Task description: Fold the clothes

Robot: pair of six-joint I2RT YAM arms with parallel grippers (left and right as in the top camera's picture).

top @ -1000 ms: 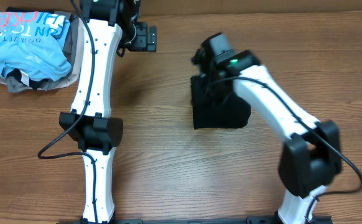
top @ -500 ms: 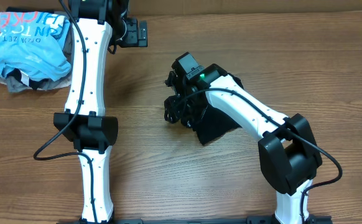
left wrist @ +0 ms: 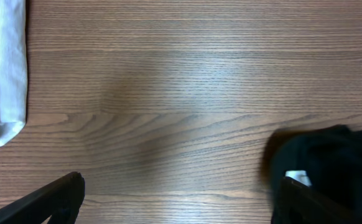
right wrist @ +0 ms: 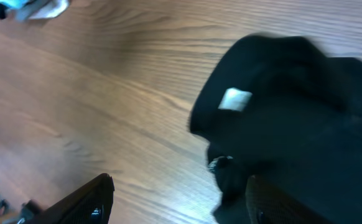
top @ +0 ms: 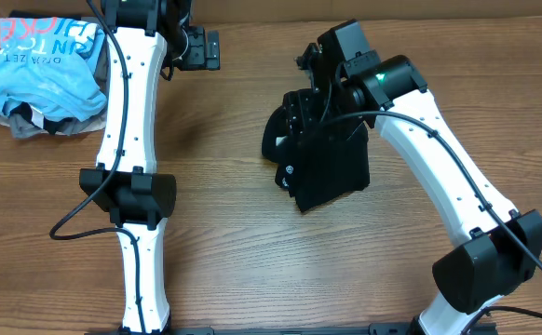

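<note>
The clothes, a black shirt (top: 327, 172), lie bunched in a rough folded block at the table's middle, with a small white round logo (top: 290, 170) at the left edge. My right gripper (top: 295, 112) hovers over the shirt's far-left corner. In the right wrist view the right gripper (right wrist: 181, 183) is open, one finger over bare wood and the other over the black shirt (right wrist: 293, 106), whose white tag (right wrist: 235, 98) shows. Nothing is held. My left gripper (top: 208, 48) is open at the far side. In the left wrist view the left gripper (left wrist: 181, 180) is over bare table, with the shirt (left wrist: 336, 155) at lower right.
A heap of other garments with a light blue shirt (top: 38, 70) on top sits at the far left corner. A white garment edge (left wrist: 7, 68) shows at the left of the left wrist view. The left arm (top: 136, 140) stretches along the table's left side.
My right gripper opened and let go of the black shirt, then rose a little above it. The shirt now lies flatter and shifted slightly. The left arm stayed put.
</note>
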